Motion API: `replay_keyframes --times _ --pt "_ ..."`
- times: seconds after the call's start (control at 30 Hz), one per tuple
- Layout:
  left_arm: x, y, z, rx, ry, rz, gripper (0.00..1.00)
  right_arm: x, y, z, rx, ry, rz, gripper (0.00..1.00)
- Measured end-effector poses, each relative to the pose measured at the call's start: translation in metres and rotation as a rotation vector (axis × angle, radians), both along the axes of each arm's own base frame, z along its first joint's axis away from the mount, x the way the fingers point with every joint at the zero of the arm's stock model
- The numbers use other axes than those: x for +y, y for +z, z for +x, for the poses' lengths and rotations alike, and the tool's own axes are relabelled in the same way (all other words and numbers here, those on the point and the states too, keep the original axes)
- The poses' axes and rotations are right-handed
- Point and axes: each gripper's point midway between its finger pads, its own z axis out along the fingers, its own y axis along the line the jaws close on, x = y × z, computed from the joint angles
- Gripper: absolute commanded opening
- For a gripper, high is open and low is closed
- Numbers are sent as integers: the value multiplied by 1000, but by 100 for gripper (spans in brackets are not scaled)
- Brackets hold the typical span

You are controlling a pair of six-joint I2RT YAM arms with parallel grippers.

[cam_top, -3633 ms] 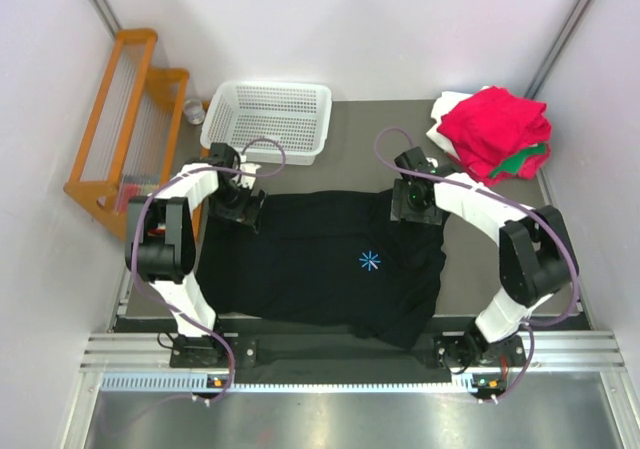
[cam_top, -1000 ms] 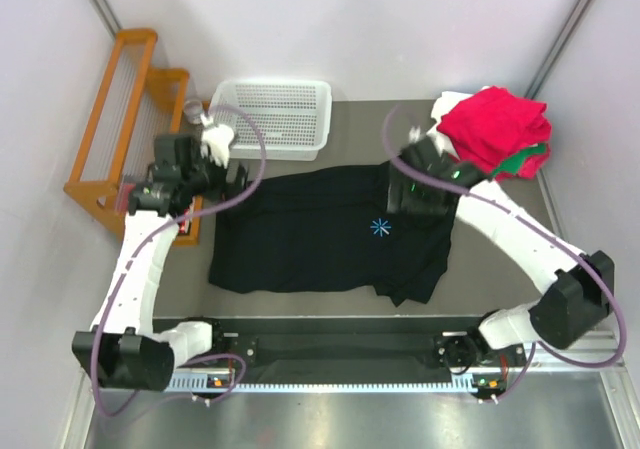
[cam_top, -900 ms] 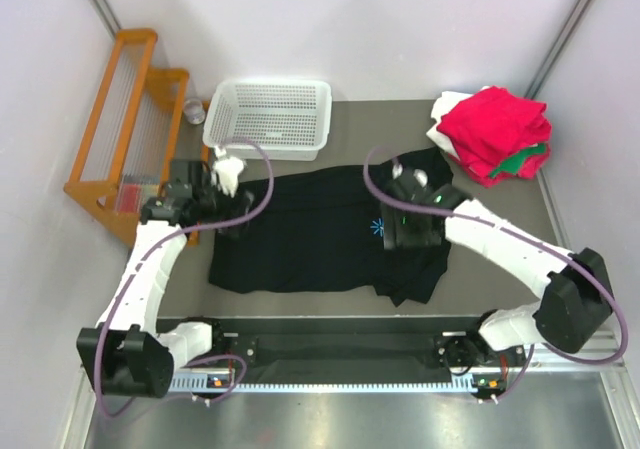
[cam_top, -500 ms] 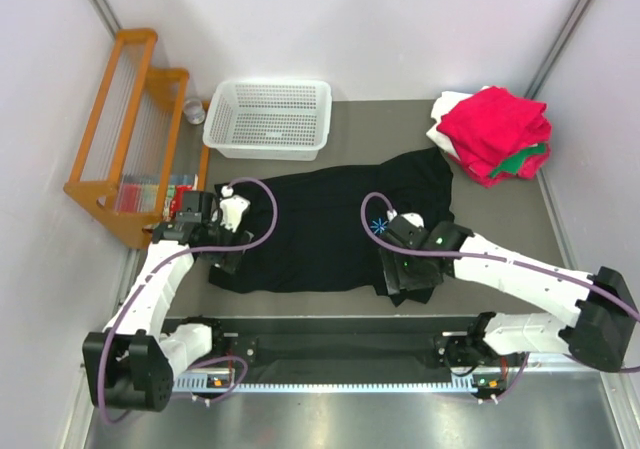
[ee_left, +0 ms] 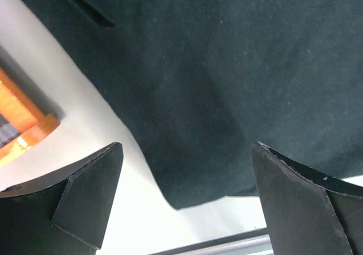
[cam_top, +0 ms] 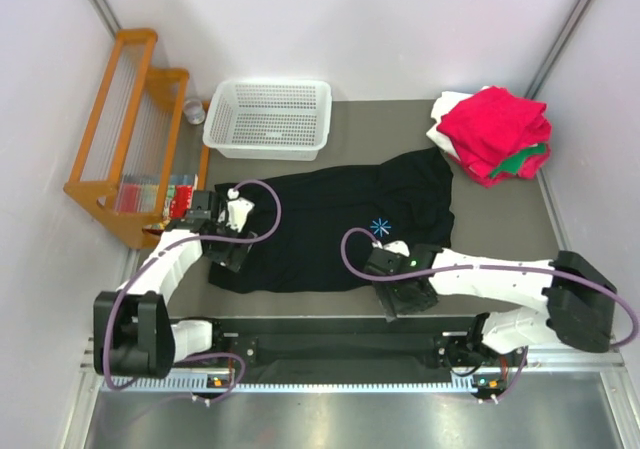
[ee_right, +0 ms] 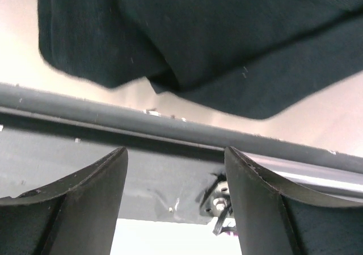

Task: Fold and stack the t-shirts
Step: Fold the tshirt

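We count one white perforated basket (cam_top: 268, 151) at the far edge of the tabletop (cam_top: 380, 134), its mesh floor showing. One black t-shirt (cam_top: 330, 219) lies spread mid-tabletop, reaching toward the near edge. At the far right corner sits one stack: a red t-shirt (cam_top: 495, 129) on top, with a green t-shirt (cam_top: 527, 159) and a white t-shirt (cam_top: 446, 109) beneath. The left fingers (cam_top: 230, 254) stand wide over the black shirt's near left corner. The right fingers (cam_top: 408, 297), also apart and holding nothing, hover at its near right corner.

A robotics lab test cell is indicated: the grey table (cam_top: 370, 134) is enclosed by plain white panels (cam_top: 350, 29), with an aluminium rail (cam_top: 120, 349) mounted along its near edge.
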Motion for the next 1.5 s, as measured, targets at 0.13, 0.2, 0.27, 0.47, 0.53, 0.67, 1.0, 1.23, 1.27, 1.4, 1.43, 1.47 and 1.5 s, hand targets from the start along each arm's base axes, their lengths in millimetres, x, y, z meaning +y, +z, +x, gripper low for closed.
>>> replay_keyframes --times 0.13,0.2,0.27,0.47,0.53,0.67,1.0,1.23,1.27,1.4,1.43,1.47,1.5 --pt "0 -9 3 24 0 1 99 5 -10 3 6 14 -31 68" --pt "0 -10 5 23 0 1 99 11 -13 6 2 21 -35 68" --pt "0 -11 7 18 0 1 99 17 -14 9 -6 31 -35 68" --pt "0 -10 10 6 0 1 99 31 -18 23 -40 49 -41 64" --pt "-1 -10 10 5 0 0 99 33 -22 25 -44 54 -52 63" --pt "-1 -9 11 0 0 0 99 32 -25 28 -56 55 -69 59" --pt "-1 -7 12 -6 0 0 99 26 -24 51 -141 -33 -59 55" --pt "-1 -4 13 -19 1 -1 99 14 -21 68 -199 -101 -64 45" --pt "-1 -4 13 -20 1 -1 99 10 -23 70 -200 -114 -69 43" --pt "0 -2 15 -24 2 2 99 6 -26 77 -206 -151 -46 28" --pt "0 -1 16 -26 2 3 99 5 -26 78 -206 -157 -40 26" --pt "0 0 17 -31 3 5 99 5 -26 79 -205 -165 -30 25" --pt "0 1 18 -33 4 5 99 5 -27 80 -205 -173 -24 22"
